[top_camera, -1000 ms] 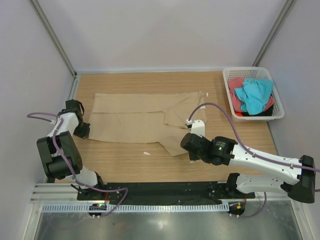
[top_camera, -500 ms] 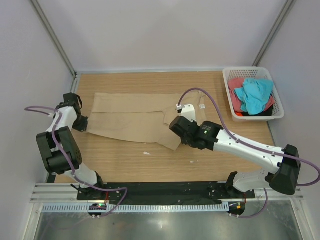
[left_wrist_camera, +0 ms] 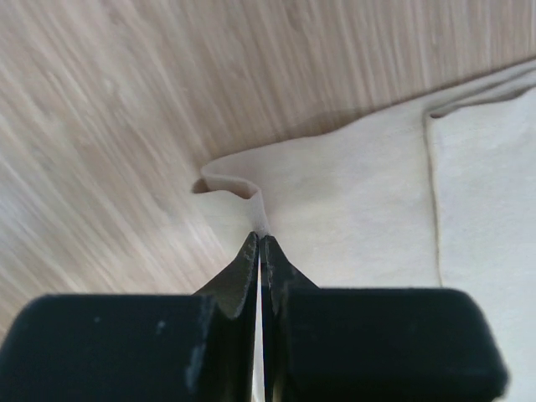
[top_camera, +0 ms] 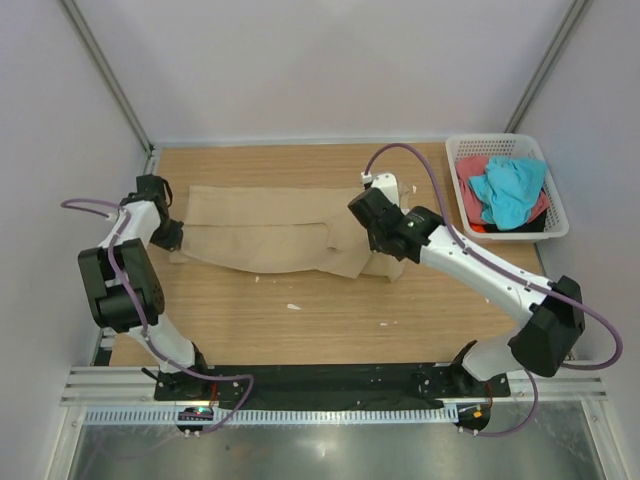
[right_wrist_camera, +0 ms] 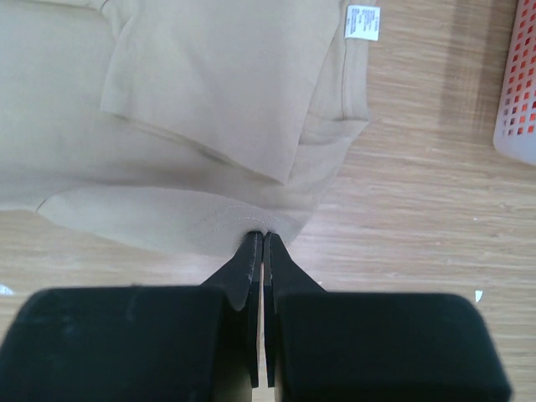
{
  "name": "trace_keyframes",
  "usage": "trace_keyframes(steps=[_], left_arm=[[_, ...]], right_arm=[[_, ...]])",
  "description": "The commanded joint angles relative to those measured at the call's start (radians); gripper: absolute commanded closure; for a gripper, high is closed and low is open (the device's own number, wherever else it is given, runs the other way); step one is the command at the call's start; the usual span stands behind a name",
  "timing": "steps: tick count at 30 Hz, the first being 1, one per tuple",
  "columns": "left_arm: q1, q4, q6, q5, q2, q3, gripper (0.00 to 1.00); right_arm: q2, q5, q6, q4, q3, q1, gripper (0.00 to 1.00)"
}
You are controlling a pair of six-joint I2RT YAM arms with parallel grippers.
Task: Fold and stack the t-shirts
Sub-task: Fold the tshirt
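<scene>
A tan-beige t-shirt (top_camera: 270, 225) lies spread lengthwise across the wooden table, its near long edge folded up over its middle. At the shirt's left end my left gripper (top_camera: 170, 238) is shut on a pinched cloth edge (left_wrist_camera: 261, 219). Toward the right end my right gripper (top_camera: 378, 232) is shut on the hem (right_wrist_camera: 261, 222) of that same shirt. Its white neck label (right_wrist_camera: 362, 22) shows in the right wrist view. A turquoise t-shirt (top_camera: 508, 190) and a coral-red t-shirt (top_camera: 470, 172) lie bunched in the basket.
The white lattice basket (top_camera: 556, 214) stands at the back right corner of the table, its rim (right_wrist_camera: 519, 126) visible in the right wrist view. Small white scraps (top_camera: 293, 306) lie on the bare wood near the front. Grey walls enclose the table on three sides.
Both grippers have carried the shirt's near edge away from the front and over its middle, so the shirt is now a narrower band. The right arm has stretched far forward.
</scene>
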Motion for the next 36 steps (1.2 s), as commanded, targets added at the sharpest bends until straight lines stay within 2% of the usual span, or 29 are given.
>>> trace_keyframes(steps=[1, 8, 17, 32, 36], left_arm=[[-0.027, 0.011, -0.027, -0.026, 0.049, 0.082, 1.0], [-0.041, 0.001, -0.013, -0.02, 0.178, 0.202, 1.0], [-0.059, -0.022, 0.006, -0.03, 0.264, 0.327, 1.0], [-0.087, -0.019, 0.016, -0.057, 0.339, 0.389, 1.0], [-0.089, -0.067, 0.011, -0.092, 0.371, 0.432, 1.0]], right_arm=[[0.055, -0.012, -0.084, 0.042, 0.073, -0.069, 0.99], [0.174, -0.064, -0.132, 0.013, 0.211, -0.169, 0.99], [0.275, -0.122, -0.178, 0.008, 0.287, -0.255, 0.99], [0.318, -0.144, -0.212, 0.033, 0.282, -0.278, 0.99], [0.321, -0.124, -0.219, 0.038, 0.29, -0.278, 0.99]])
